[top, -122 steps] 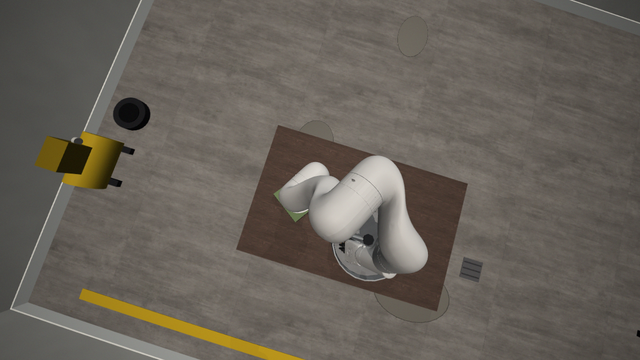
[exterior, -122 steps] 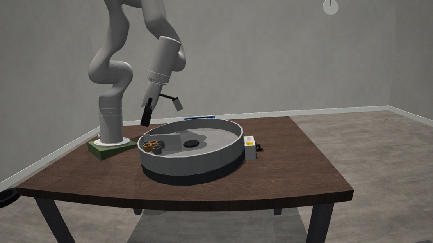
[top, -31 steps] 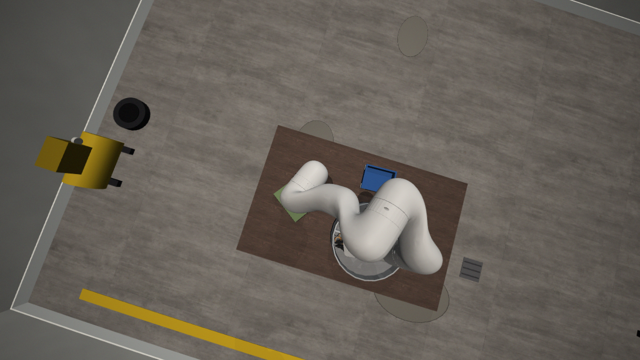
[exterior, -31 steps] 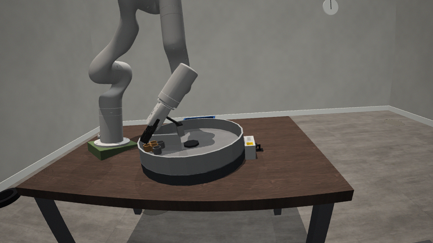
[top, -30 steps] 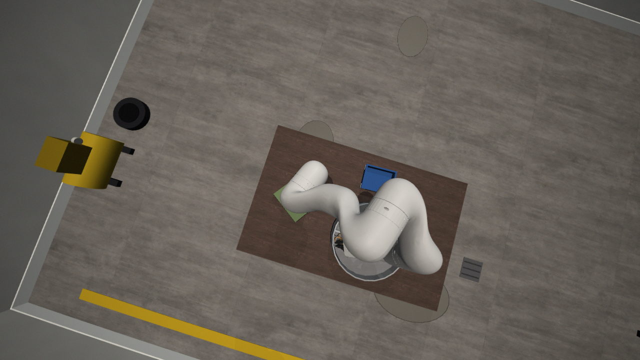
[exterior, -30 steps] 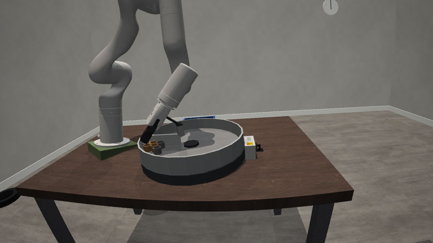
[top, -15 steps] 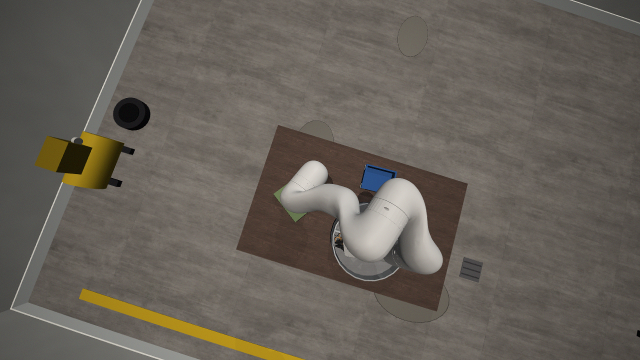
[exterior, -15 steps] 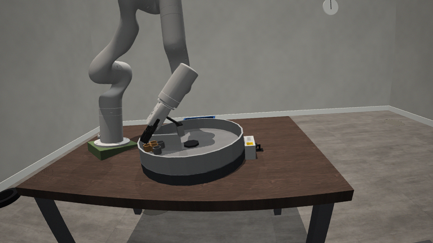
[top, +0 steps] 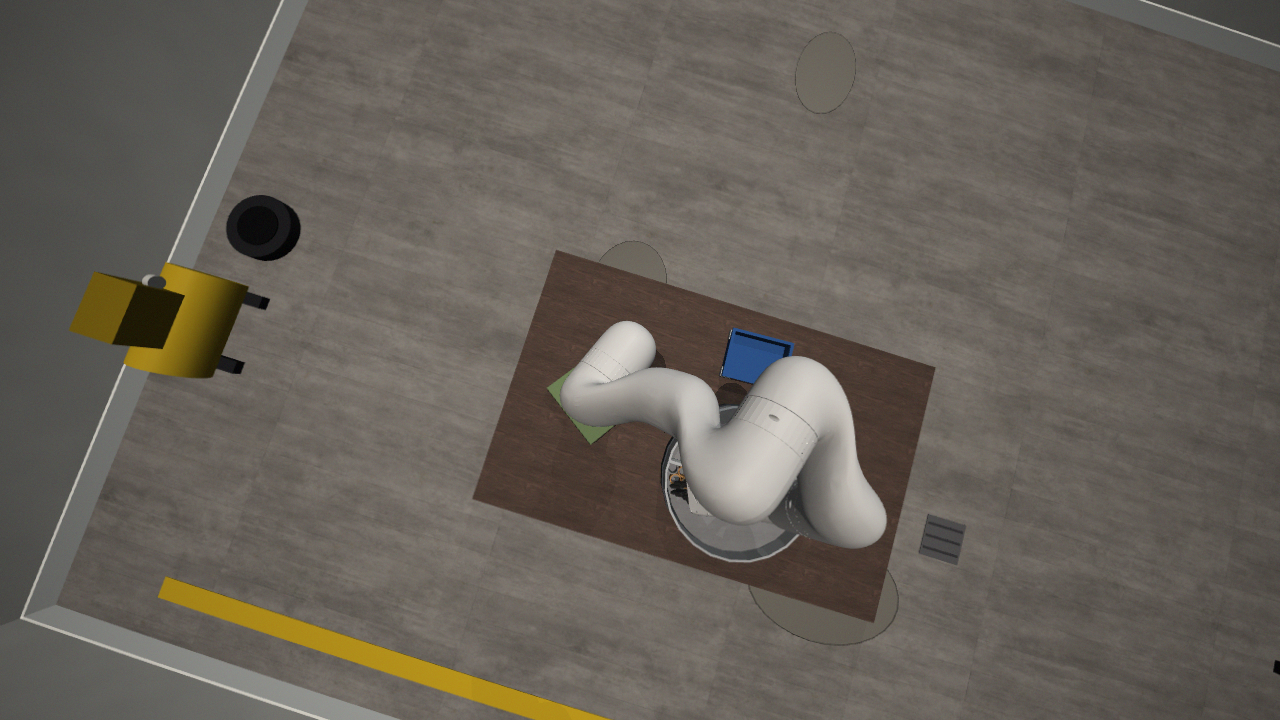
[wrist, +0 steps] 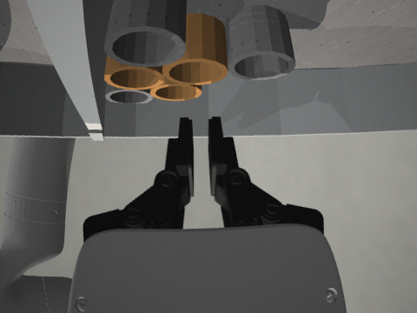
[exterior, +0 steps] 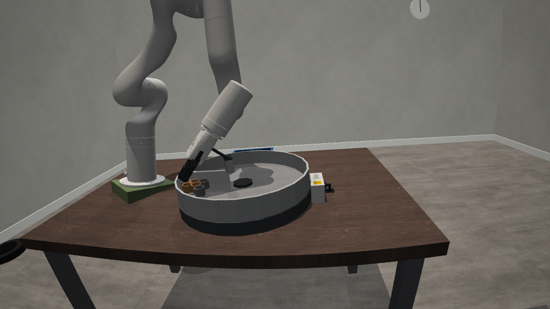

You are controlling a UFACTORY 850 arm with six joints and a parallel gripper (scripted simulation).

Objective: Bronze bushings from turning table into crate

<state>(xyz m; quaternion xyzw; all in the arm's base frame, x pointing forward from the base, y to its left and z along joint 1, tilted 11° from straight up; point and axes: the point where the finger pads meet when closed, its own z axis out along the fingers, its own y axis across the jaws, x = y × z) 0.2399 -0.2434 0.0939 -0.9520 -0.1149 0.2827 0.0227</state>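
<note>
Wrist view: gripper (wrist: 200, 124), fingers nearly closed and holding nothing, poised just short of clustered bronze bushings (wrist: 196, 58) and steel bushings (wrist: 148, 23) inside the turning table (exterior: 245, 196) rim.

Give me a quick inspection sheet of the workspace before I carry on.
Surface: dark wooden table, carrying a round grey turning table.
Job's things: three bronze bushings and three steel bushings clustered against the turning table's wall; blue crate behind, contents hidden.
Clutter: black octagonal hub at the centre.
Grippers: gripper above the cluster, jaws nearly closed, holding nothing.
Cables: nothing seen.
Surroundings: black tyre, yellow machine.
</note>
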